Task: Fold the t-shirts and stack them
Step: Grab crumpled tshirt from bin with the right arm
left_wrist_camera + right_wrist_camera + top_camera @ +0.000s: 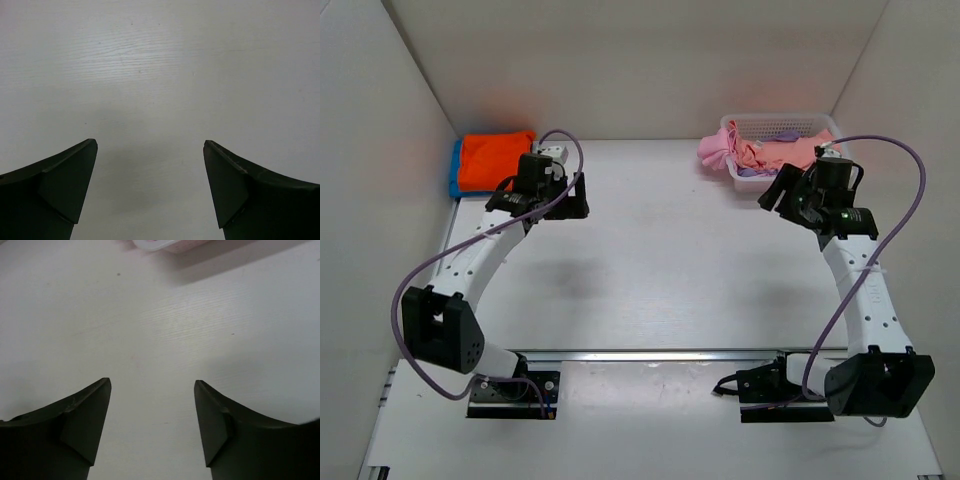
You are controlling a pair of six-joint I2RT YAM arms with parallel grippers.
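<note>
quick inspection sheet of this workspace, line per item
surface: white table, faint grain
job's things: orange t-shirt folded on blue t-shirt, far left corner; pink t-shirt and salmon-pink t-shirt heaped in basket, far right
clutter: nothing seen
grippers: left gripper open over table; right gripper open, near basket
cables: purple cable loops off left arm, a second off right arm
surroundings: white walls on three sides
</note>
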